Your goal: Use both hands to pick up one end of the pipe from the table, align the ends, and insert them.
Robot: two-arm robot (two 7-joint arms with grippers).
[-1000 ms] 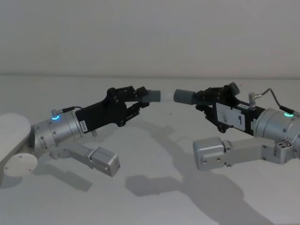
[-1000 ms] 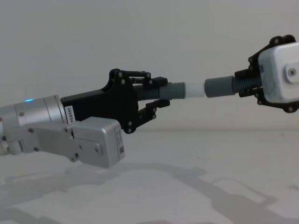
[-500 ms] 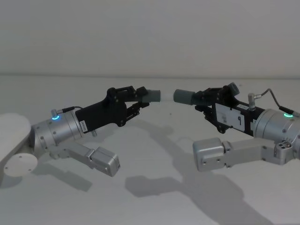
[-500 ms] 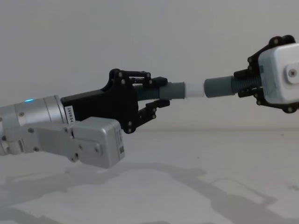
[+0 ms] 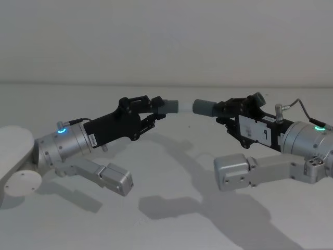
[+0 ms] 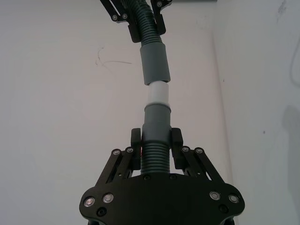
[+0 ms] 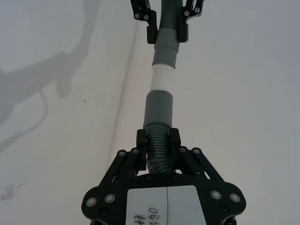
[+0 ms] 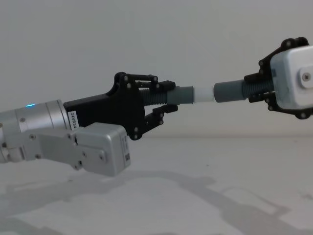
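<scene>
Pipe ends face each other in mid-air, well above the worktop [image 8: 205, 205], and you have them close to coaxial. Your left gripper [image 8: 164, 100] has its fingers pinched where the corrugated hose meets the cuff with the white tip [image 8: 203, 94], so only the front part of the cuff stands free ahead of the fingers. Your right gripper [image 8: 254, 90] pinches the hose just behind the darker hollow cuff [image 8: 229, 91], which leaves its mouth unobstructed.

Gripping at or just behind each cuff probably keeps the flexible hose from drooping, so each end points where its wrist points. In the left wrist view the white tip [image 6: 158, 93] sits right at the hollow cuff's [image 6: 154, 64] rim, touching or barely entered; I cannot tell which. From the head view the two ends meet at a slight angle, so you may want to straighten that before pushing, or the tip could catch on the rim.
</scene>
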